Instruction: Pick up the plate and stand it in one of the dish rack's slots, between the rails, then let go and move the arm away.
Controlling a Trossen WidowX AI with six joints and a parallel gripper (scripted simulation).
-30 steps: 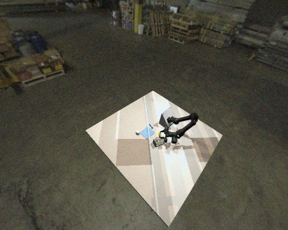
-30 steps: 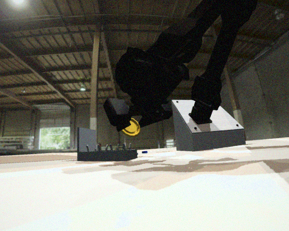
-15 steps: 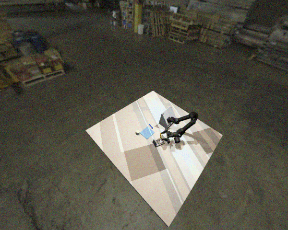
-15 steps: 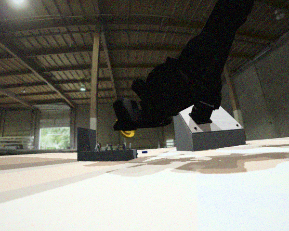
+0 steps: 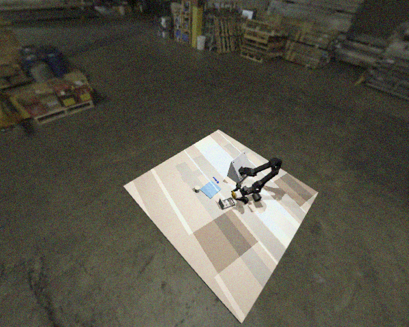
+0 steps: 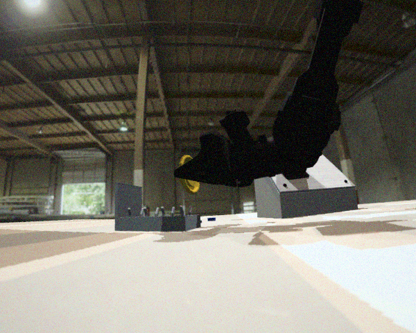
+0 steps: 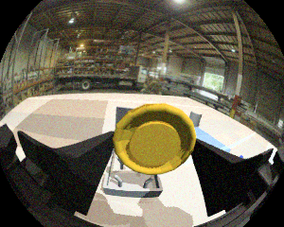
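End effector point(image 5: 234, 193) point(image 6: 182, 173) point(image 7: 153, 140): closed on opposite edges of the yellow plate point(image 5: 234, 194) point(image 6: 193, 186) point(image 7: 154, 144), at centre of the wrist view. Plate is steeply tilted above the dish rack point(image 5: 227, 203) point(image 6: 140, 223) point(image 7: 133, 192), presumably held so for slot entry; lowering and alignment remain.

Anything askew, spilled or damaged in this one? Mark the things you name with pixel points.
Nothing stands out: the yellow plate point(image 5: 233, 194) point(image 6: 191, 183) point(image 7: 155, 144) is gripped in the air, looking whole, and the dish rack point(image 5: 227, 206) point(image 6: 140, 223) point(image 7: 133, 192) sits upright; no spill shows.
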